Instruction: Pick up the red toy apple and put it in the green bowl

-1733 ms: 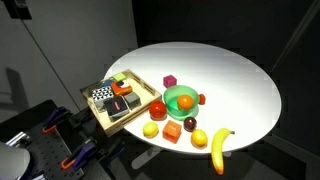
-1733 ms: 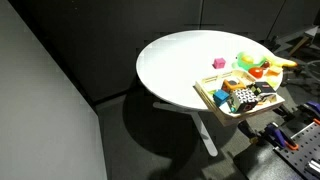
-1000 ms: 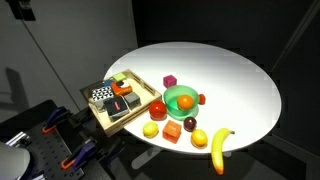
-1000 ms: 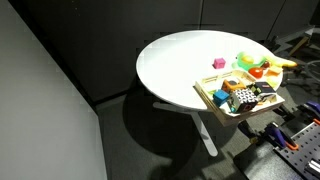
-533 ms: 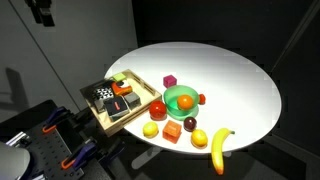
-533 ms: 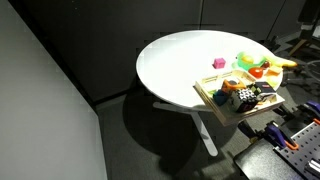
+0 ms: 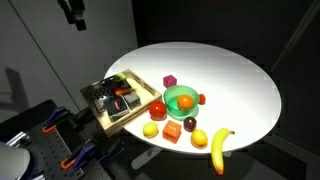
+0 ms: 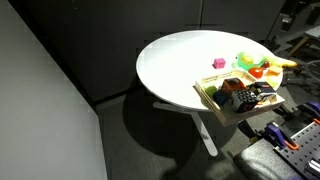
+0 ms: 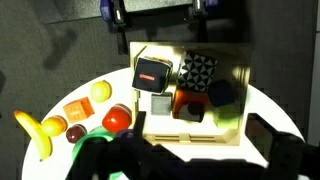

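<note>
The red toy apple [image 7: 158,108] sits on the white round table [image 7: 230,75], touching the left side of the green bowl [image 7: 181,99]. The bowl holds an orange round fruit. In the wrist view the apple [image 9: 117,118] lies left of the wooden tray, with the bowl [image 9: 88,141] just below it, partly hidden behind a dark gripper finger. My gripper [image 7: 72,12] hangs high above and away from the table, left of the tray; it looks open and empty in the wrist view [image 9: 185,150].
A wooden tray [image 7: 103,116] of blocks overhangs the table edge; it also shows in an exterior view [image 8: 212,101]. Near the bowl lie a pink cube [image 7: 170,81], a lemon [image 7: 151,130], a red-orange cube [image 7: 173,131], a maroon fruit [image 7: 190,123] and a banana [image 7: 219,148].
My gripper has moved to the right along the top of an exterior view, toward the table. A shadow now falls over the tray. The objects have not moved.
</note>
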